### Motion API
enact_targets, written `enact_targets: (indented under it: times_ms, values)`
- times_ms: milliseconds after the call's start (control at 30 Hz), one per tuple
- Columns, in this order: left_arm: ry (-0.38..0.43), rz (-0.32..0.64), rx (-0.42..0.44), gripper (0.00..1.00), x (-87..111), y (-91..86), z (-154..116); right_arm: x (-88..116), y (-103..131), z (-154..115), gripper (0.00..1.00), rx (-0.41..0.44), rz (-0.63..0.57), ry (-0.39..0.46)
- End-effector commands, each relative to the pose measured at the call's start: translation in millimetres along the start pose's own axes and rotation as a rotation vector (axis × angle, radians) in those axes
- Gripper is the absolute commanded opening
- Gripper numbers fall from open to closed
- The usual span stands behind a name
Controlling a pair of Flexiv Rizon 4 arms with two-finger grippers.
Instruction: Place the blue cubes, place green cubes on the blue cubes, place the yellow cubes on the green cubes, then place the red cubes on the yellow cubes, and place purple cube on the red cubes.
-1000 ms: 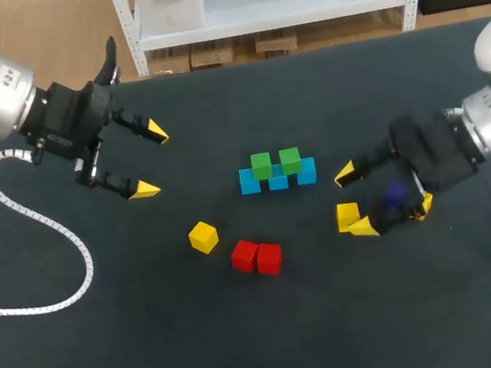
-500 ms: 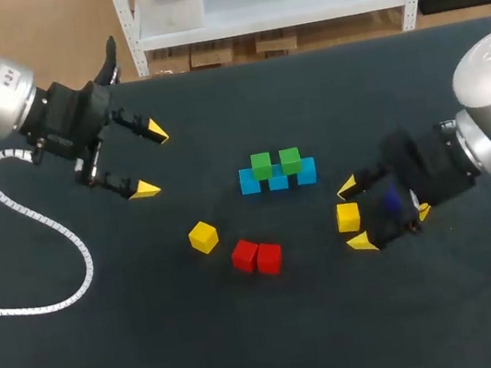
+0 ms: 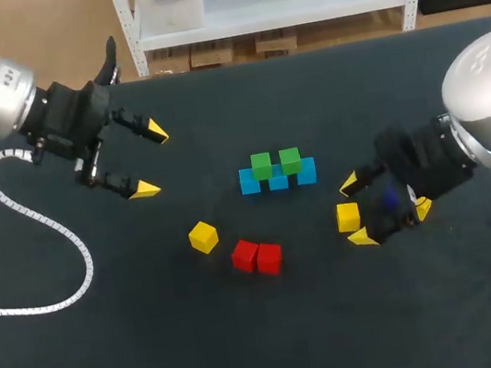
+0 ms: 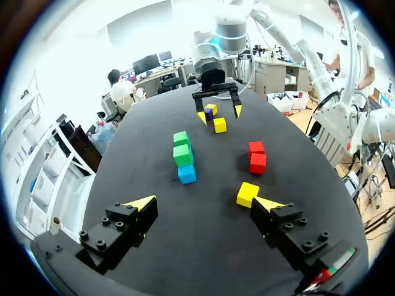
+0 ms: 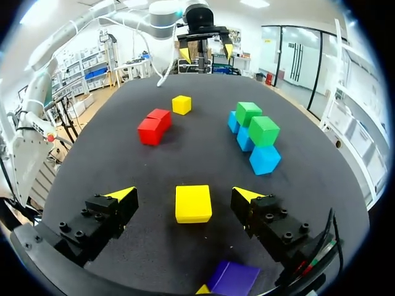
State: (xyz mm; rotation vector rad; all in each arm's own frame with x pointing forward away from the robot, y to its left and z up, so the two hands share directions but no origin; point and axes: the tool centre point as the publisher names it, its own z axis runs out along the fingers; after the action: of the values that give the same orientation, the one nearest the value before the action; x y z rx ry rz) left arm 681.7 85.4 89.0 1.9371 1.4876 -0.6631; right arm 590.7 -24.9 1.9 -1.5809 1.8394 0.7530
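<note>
Our right gripper (image 3: 356, 211) has shifted nearer, centring on the yellow cube (image 5: 193, 203) right of the red cubes (image 3: 257, 257). We risk twisting it if the fingers close skewed, or knocking the purple cube (image 5: 233, 279) under our wrist. The yellow cube sits between our spread fingers, touching neither; our left gripper (image 3: 150, 160) hangs spread, far left.

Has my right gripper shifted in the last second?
Yes: against the still yellow cube it straddles, the right gripper slid slightly toward the near edge of the table.

Brightly and evenly lit from overhead. Soft, short shadows beside red cubes (image 3: 257, 257) on matte dark table (image 3: 255, 360). Pale sheen on right arm (image 3: 487, 85). Washed-out ceiling glare above table in both wrist views.
</note>
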Motion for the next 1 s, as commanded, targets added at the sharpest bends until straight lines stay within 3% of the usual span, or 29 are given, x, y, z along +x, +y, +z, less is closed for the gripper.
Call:
enact_targets:
  times_ms: [33,133,233,267,333,400,500,600,733,800,1000]
  values:
    - [-0.002,0.003,-0.001,1.00,1.1,0.1,0,-1,2,-1,0.95,0.007,0.002,0.020]
    - [-0.002,0.003,-0.001,1.00,1.1,0.1,0,-1,1,1,1.00,0.009,0.004,0.024]
    - [-0.002,0.003,-0.001,1.00,1.1,0.1,0,1,-1,2,0.95,0.009,0.006,0.029]
    - [-0.002,0.003,-0.001,1.00,1.1,0.1,0,1,-1,2,0.68,0.007,0.005,0.034]
    - [-0.002,0.003,-0.001,1.00,1.1,0.1,0,2,-3,3,0.57,0.006,0.003,0.040]
    - [-0.002,0.003,-0.001,1.00,1.1,0.1,0,3,-4,4,0.58,0.003,0.003,0.044]
    - [-0.002,0.003,-0.001,1.00,1.1,0.1,0,3,-6,5,0.67,-0.004,-0.002,0.061]
    - [-0.002,0.003,-0.001,1.00,1.1,0.1,0,5,-8,6,0.56,-0.007,-0.002,0.064]
    - [-0.002,0.003,-0.001,1.00,1.1,0.1,0,7,-10,8,0.56,-0.016,-0.001,0.074]
    - [-0.002,0.003,-0.001,1.00,1.1,0.1,0,7,-11,8,0.50,-0.018,-0.001,0.078]
    - [-0.002,0.003,-0.001,1.00,1.1,0.1,0,8,-13,7,0.49,-0.019,-0.001,0.091]
